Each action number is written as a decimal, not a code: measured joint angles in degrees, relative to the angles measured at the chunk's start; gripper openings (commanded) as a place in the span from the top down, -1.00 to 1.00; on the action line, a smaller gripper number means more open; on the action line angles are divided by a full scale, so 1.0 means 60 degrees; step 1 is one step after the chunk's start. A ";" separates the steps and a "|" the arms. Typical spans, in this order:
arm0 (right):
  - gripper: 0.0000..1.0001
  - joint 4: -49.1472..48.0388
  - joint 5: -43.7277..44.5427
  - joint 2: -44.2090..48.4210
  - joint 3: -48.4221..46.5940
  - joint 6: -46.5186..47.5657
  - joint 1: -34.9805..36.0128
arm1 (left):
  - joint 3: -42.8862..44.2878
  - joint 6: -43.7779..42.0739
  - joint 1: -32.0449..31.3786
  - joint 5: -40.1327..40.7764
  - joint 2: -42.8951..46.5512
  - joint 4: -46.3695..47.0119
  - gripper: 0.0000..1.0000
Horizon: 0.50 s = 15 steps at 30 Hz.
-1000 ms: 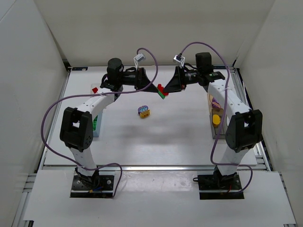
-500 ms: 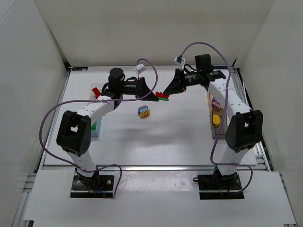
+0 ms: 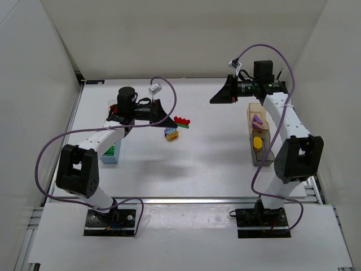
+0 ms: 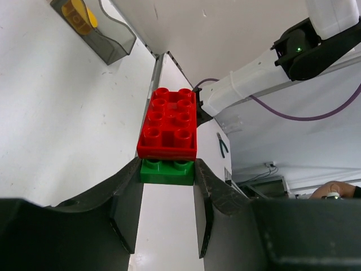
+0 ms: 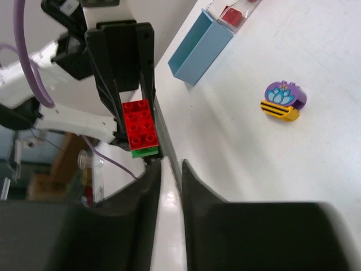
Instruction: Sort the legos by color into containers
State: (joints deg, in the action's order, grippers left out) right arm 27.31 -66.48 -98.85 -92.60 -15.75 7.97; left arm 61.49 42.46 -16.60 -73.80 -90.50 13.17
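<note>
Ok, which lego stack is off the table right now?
The red-and-green stack, pinched in the left gripper; the purple-and-yellow one lies on the table.

Bright, even light from overhead, so the white counter [image 3: 214, 164] only gets soft, faint shadows under the arms. Top view's sharp. In the wrist views, left hand [image 4: 167, 166] and right hand [image 5: 170, 165] look dark and blurry up close, with slightly warped edges.
</note>
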 measured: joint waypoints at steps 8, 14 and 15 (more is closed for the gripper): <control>-0.34 0.0557 -0.0466 0.0000 -0.0291 0.0270 0.0503 | 0.0550 -0.1348 -0.0106 -0.0098 -0.0036 -0.1490 0.52; -0.33 0.0984 -0.0685 0.0000 -0.0368 0.0586 0.1413 | 0.2361 -0.2940 -0.0495 -0.0208 -0.0444 -0.3217 0.51; -0.32 0.1005 -0.0707 0.0000 -0.0368 0.0652 0.1526 | 0.2565 -0.3107 -0.0565 -0.0262 -0.0506 -0.3428 0.51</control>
State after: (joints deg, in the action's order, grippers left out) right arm 33.34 -70.72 -98.85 -94.80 -11.84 17.12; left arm 76.88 23.81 -19.99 -75.37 -93.54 -7.40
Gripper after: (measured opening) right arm 0.667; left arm 0.474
